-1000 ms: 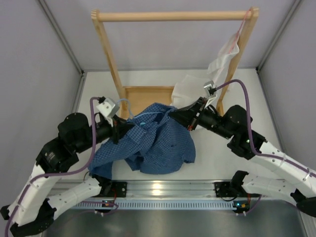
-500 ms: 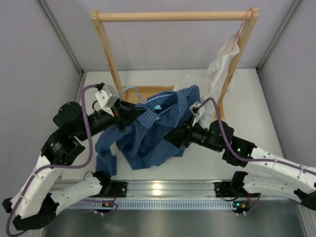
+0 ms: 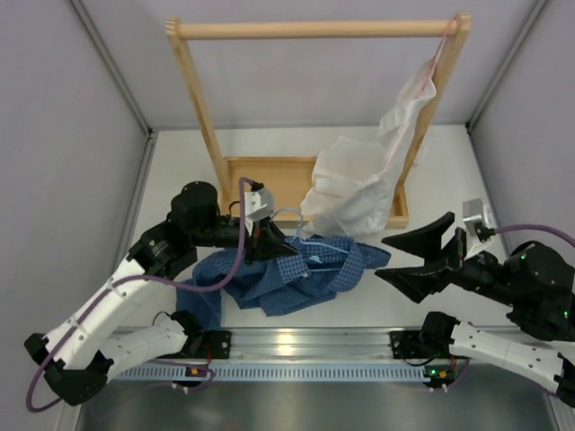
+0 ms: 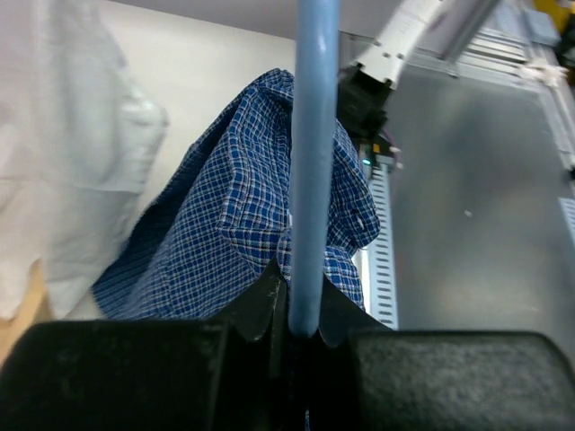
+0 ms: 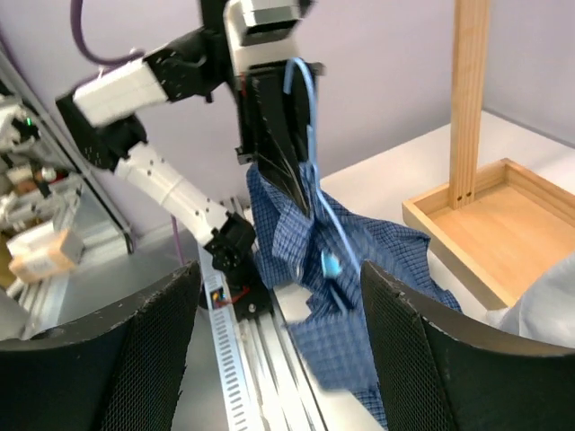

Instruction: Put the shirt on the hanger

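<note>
Step in hand (judged): getting the shirt (image 3: 292,274) onto the hanger (image 4: 305,135). It is partly dressed at best and not seated.
Shirt location: hanging above the tabletop (image 3: 449,180) in front of the wooden tray (image 3: 269,175), between the two arms. The collar end is lifted toward the left arm and the sleeves hang slack underneath.
Hanger location: held off the tabletop. In the right wrist view the wire runs down into the collar folds. I cannot tell whether either shoulder is over a hanger arm.
Left claw (image 3: 269,241): pinched down to a narrow gap with the light blue wire clamped between the fingers. The left wrist view shows the checked cloth hanging just beyond the tips.
Right claw (image 3: 400,259): jaws spread wide and holding nothing. It is well apart from the shirt, off to the right, and faces the cloth.
Doing it well (judged): keep the left grip steady and the hanger level. Bring the right claw in low to the free shoulder or collar edge and take one layer only. Draw that layer outward over the bare wire end, then let the weight settle.
Risk (judged): a thin wire may twist in the pinch, and soft cloth may slide off the dressed side.
Nearby: the white bag (image 3: 359,193) hangs from the rack (image 3: 310,29) just behind. Keep clear of it.
</note>
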`<state>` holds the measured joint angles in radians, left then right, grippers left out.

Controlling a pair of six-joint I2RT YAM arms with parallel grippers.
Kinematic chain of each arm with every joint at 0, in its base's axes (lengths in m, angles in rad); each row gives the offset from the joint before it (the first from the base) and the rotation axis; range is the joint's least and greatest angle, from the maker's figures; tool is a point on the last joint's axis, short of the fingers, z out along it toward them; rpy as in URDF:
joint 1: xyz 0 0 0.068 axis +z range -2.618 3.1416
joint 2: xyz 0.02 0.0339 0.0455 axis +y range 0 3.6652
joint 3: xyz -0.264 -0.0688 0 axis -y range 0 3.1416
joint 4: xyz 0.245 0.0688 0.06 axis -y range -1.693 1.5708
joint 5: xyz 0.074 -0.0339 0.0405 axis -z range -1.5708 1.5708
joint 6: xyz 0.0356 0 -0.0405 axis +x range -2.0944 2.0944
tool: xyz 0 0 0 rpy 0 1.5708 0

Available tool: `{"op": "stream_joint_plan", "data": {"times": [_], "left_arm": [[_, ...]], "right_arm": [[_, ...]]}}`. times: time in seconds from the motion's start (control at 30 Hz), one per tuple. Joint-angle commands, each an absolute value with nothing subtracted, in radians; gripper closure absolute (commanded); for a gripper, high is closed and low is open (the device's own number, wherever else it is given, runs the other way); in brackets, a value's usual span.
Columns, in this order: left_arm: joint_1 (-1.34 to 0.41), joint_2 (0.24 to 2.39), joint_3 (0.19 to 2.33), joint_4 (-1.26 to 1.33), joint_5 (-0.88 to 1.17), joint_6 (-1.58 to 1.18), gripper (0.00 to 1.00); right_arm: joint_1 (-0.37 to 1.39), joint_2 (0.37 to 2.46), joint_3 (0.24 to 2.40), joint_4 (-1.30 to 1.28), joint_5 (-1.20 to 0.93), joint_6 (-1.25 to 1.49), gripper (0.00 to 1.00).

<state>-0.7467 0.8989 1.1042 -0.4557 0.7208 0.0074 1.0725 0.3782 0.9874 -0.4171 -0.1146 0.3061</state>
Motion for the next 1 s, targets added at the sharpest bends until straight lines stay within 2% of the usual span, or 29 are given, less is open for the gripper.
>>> {"op": "stream_joint_plan", "data": {"times": [0.0,0.3,0.4,0.43,0.53,0.6,0.7,0.73,0.83,0.9,0.93,0.97], "left_arm": [[-0.756,1.014,1.157,-0.390,1.018,0.020,1.00],[-0.853,1.086,1.170,-0.391,1.057,0.080,1.00],[-0.861,1.089,1.161,-0.390,1.097,0.101,1.00],[-0.861,1.091,1.158,-0.391,1.100,0.109,1.00],[-0.862,1.095,1.144,-0.391,1.104,0.114,1.00],[-0.864,1.100,1.144,-0.391,1.100,0.110,1.00],[-0.862,1.101,1.150,-0.391,1.080,0.107,1.00],[-0.864,1.100,1.157,-0.391,1.077,0.107,1.00],[-0.864,1.098,1.175,-0.390,1.025,0.092,1.00],[-0.864,1.080,1.199,-0.390,0.924,0.063,0.29],[-0.864,1.069,1.221,-0.391,0.747,0.017,0.02],[-0.864,1.037,1.230,-0.390,0.638,0.003,0.02]], "right_arm": [[1.081,0.585,1.064,-0.499,-0.230,0.148,0.30],[1.081,0.822,1.135,-0.310,-0.380,0.101,0.31],[1.081,0.856,1.131,-0.267,-0.406,0.113,0.40],[1.081,0.857,1.126,-0.256,-0.414,0.115,0.47],[1.081,0.848,1.082,-0.195,-0.443,0.129,0.56],[1.081,0.830,1.060,-0.143,-0.479,0.132,0.57],[1.081,0.816,1.051,-0.130,-0.459,0.129,0.81],[1.081,0.816,1.051,-0.129,-0.450,0.129,0.98],[1.081,0.808,1.049,-0.127,-0.399,0.129,1.00],[1.081,0.784,1.039,-0.127,-0.336,0.135,1.00],[1.081,0.770,1.023,-0.129,-0.266,0.138,1.00],[1.081,0.740,1.014,-0.129,-0.224,0.147,1.00]]}}
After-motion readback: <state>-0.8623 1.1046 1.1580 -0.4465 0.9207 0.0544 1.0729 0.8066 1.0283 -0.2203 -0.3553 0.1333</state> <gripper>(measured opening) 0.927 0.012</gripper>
